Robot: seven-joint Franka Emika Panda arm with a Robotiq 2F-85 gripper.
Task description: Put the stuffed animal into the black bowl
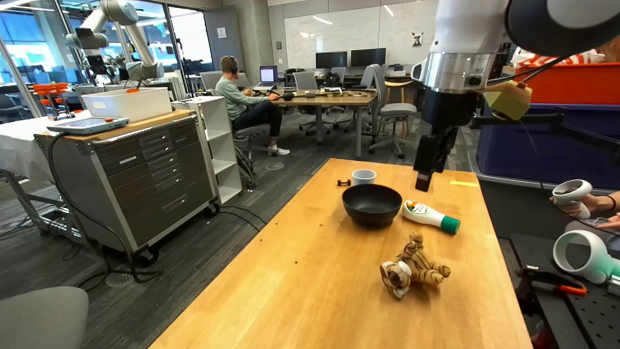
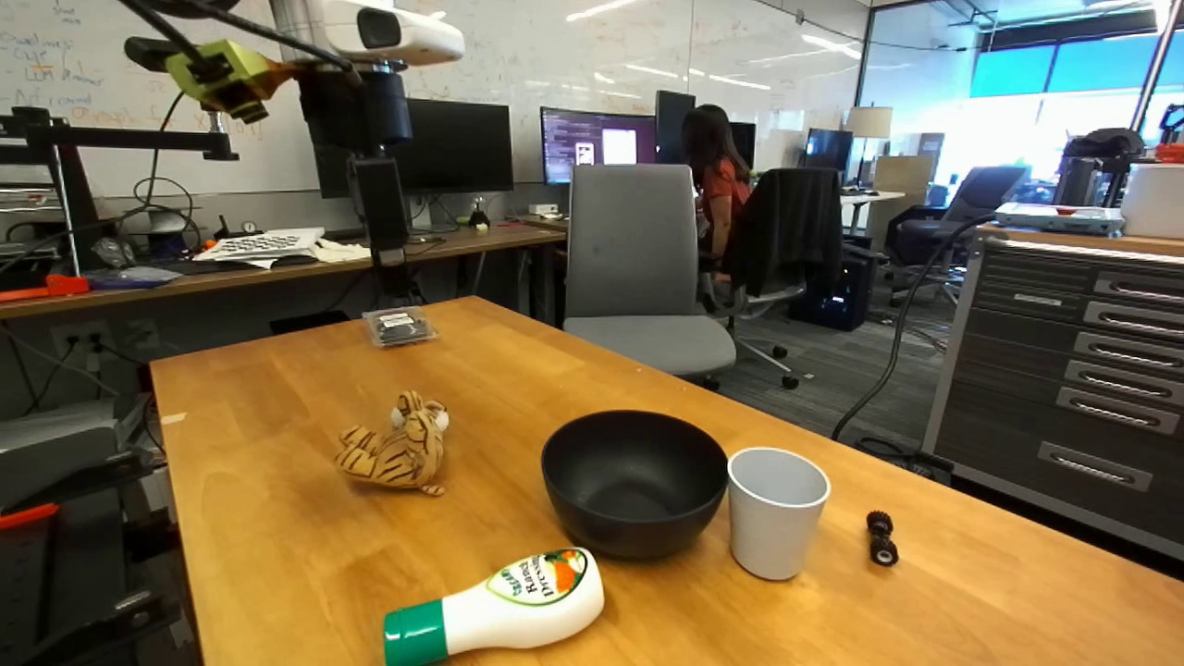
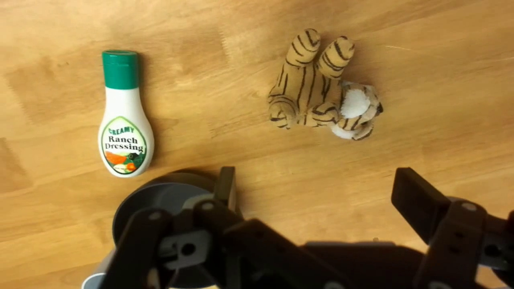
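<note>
Gaping, one pincer [image 3: 315, 182], one stuffed animal [image 3: 308, 94], one black bowl [image 2: 635, 490]

The desk [image 1: 271, 291] is brightly lit, its surface paled toward the long left edge in an exterior view. Beyond its far edge, streaks of light are reflected in a whiteboard [image 1: 361, 31]; past the far left corner, a window [image 1: 186, 31] is burned white. In the wrist view, soft shadow is cast beside a bottle [image 3: 123, 114], and the tool [image 3: 314, 184] is rendered dark.

Wrist view, black bowl [image 3: 150, 198] partly hidden behind hand [image 3: 316, 190], cup [image 3: 95, 277] cropped
</note>
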